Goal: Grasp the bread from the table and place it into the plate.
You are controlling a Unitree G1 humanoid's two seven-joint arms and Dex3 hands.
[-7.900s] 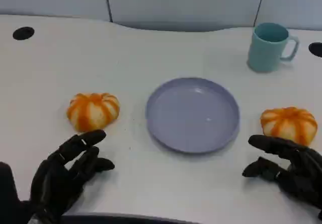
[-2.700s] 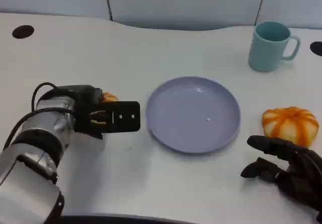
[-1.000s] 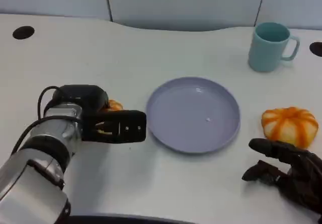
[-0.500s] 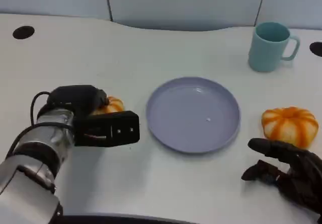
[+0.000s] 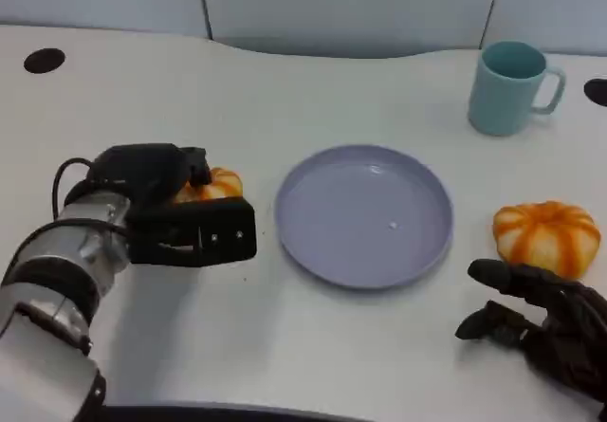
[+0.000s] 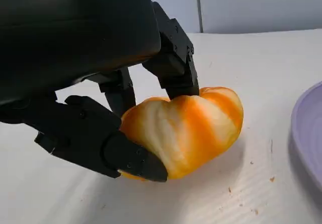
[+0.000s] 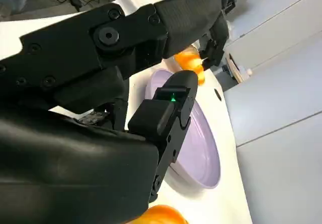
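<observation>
White table (image 5: 313, 346): left hand (image 5: 166, 209) fingers (image 6: 100, 143) clasp bread (image 6: 183, 131); right hand (image 5: 545, 322) rests, fingers spread

I see a teal mug (image 5: 512, 87) standing upright at the far right of the white table (image 5: 285, 100) — its handle points right. Two dark round holes sit in the tabletop — one (image 5: 44, 61) far left, one (image 5: 596, 92) at the right edge beside the mug.

Looks like an office: white desk (image 5: 313, 100) with black cable grommets (image 5: 45, 61) at its back corners, grey partition panels (image 5: 341, 5) behind.
</observation>
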